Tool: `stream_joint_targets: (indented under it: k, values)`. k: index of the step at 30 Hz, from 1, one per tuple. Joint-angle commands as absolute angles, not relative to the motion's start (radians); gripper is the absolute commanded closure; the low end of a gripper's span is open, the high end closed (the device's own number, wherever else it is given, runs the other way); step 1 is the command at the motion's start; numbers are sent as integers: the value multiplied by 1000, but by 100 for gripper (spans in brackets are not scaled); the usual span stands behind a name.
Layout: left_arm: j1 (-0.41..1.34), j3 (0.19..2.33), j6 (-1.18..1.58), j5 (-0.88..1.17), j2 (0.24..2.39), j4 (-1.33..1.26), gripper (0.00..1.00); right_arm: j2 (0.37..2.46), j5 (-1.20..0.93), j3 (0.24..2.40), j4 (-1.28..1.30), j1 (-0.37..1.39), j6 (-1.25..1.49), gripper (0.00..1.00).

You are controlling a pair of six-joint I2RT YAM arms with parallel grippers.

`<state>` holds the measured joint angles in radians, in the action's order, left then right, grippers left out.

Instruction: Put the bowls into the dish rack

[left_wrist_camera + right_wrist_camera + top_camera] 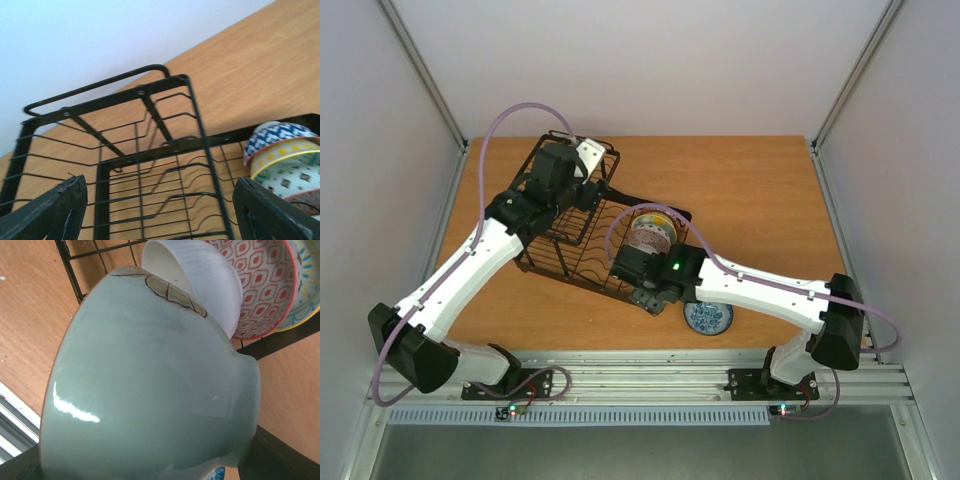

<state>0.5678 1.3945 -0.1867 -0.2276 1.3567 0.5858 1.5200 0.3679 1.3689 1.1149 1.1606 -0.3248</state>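
The black wire dish rack (pixel 570 235) lies left of centre, and its dividers fill the left wrist view (pixel 150 165). Four bowls stand on edge at its right end (pixel 652 230): white (pixel 200 280), red-and-white (pixel 260 285), yellow-rimmed (pixel 306 285) and blue-and-white patterned. My right gripper (pixel 647 288) is shut on a pale green bowl (pixel 150 400), held at the rack's near right corner beside the white bowl. A blue patterned bowl (pixel 708 318) sits on the table by the right arm. My left gripper (pixel 160 200) is open and empty above the rack's raised basket end (pixel 585 185).
The wooden table (pixel 760 200) is bounded by grey walls and metal frame posts at the back corners. A purple cable loops over each arm. The stacked bowls also show at the right of the left wrist view (pixel 285 160).
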Motion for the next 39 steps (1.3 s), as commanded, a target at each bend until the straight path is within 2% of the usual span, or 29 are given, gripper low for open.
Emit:
stream_joint_targets:
  k: [1, 14, 23, 30, 32, 36, 39]
  values:
    - [546, 1383, -154, -313, 1325, 508, 19, 1556, 458, 1386, 1085, 1177, -378, 99]
    - [545, 1378, -152, -287, 1339, 507, 17, 1772, 522, 1438, 1046, 1224, -399, 99]
    - [545, 1372, -153, -266, 1341, 507, 16, 1839, 571, 1456, 1042, 1227, -391, 99]
    - [545, 1371, -154, -256, 1344, 509, 16, 1858, 563, 1450, 1037, 1227, -382, 94]
    - [544, 1372, -155, -256, 1344, 510, 16, 1856, 551, 1449, 1038, 1228, -381, 90]
    - [544, 1372, -153, -253, 1345, 511, 16, 1843, 535, 1445, 1035, 1227, -375, 62]
    - [545, 1373, -153, -250, 1345, 512, 15, 1835, 543, 1439, 1032, 1228, -367, 51]
